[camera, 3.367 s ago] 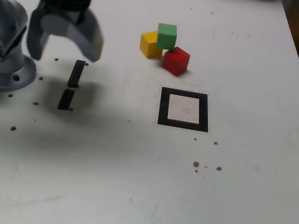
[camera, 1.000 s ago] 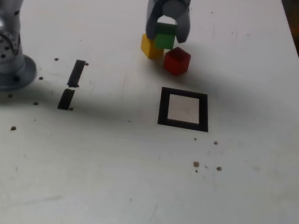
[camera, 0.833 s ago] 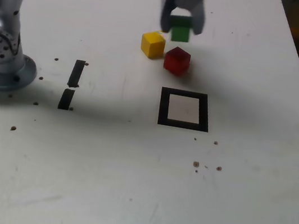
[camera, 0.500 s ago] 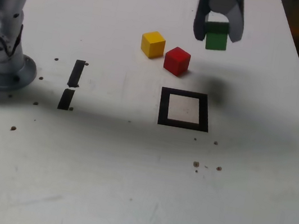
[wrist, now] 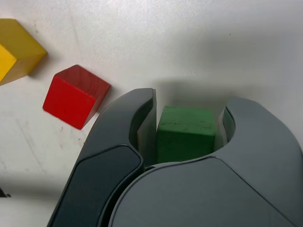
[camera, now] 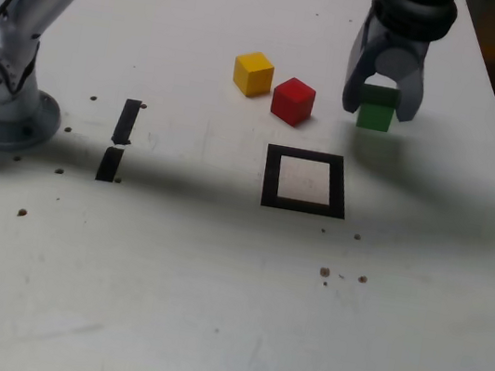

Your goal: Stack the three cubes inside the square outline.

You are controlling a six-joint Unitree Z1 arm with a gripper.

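Since the earlier frames, my arm has carried the small green wooden cube (camera: 376,109) off the cluster and across toward the exterior view's right, lower than it was half a second ago. The dark grey gripper (camera: 381,101) is clenched on that cube; the wrist view shows a jaw pressed against each of two opposite faces (wrist: 185,132), so I read the hold as firm. It hangs above the white table (camera: 209,311), to the right of the red wooden cube (camera: 292,99) and beyond the far right corner of the black tape square outline (camera: 305,182).

The yellow wooden cube (camera: 253,73) and the red one sit on the table beyond the outline's far edge, close together, the yellow further left; whether they touch I cannot tell. The outline's white centre is bare. Two short black tape strips (camera: 119,140) lie well to the left, near the arm's grey base (camera: 0,109).

I judge this to be the carry of the first cube, so the stack is not yet begun. Next I need to lower the green cube to the table to the right of the red one, outside the outline, and only then let go. The frame leaves only a little room around a cube.
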